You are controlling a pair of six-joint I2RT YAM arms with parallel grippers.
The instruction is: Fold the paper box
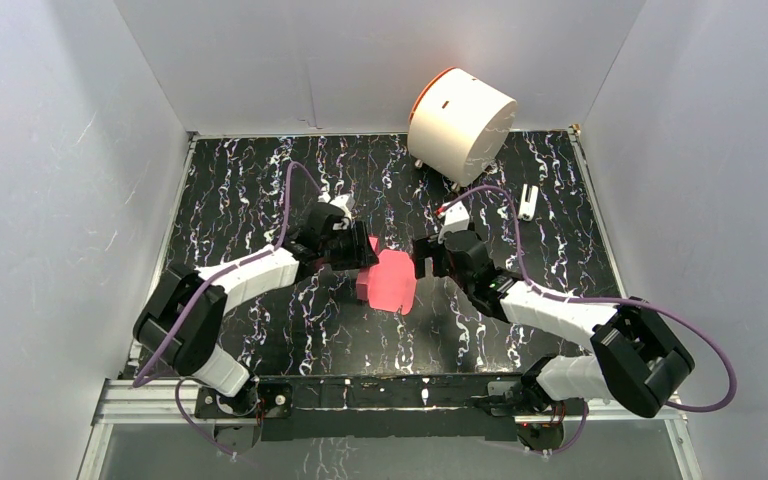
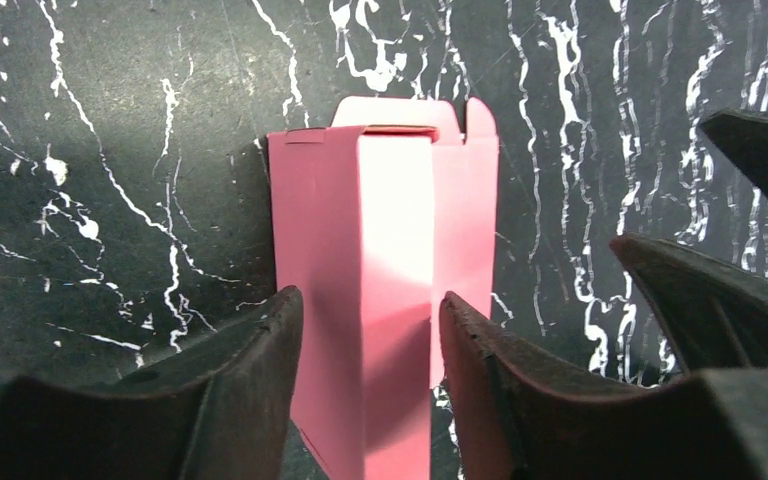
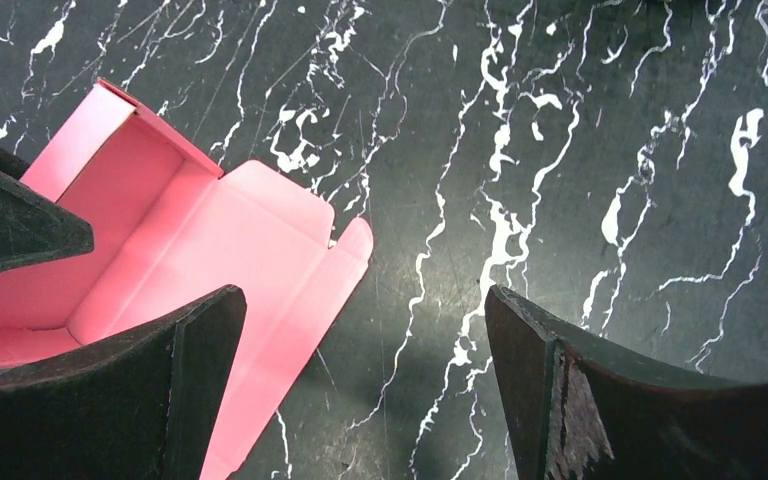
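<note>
Right now you are mid-fold: the box (image 1: 388, 282) lies at the centre of the top view, partly raised, with at least 2 walls up and its end flaps (image 3: 290, 215) open flat on the table (image 1: 250, 200). Your left gripper (image 2: 370, 300) straddles the near end of the box, jaws partly apart; whether they pinch the card cannot be told. Your right gripper (image 3: 360, 300) is spread wide and holds nothing, with the box at the left of its view. Next, by my judgement, 1 gripper must steady the body while the other tucks a flap in.
</note>
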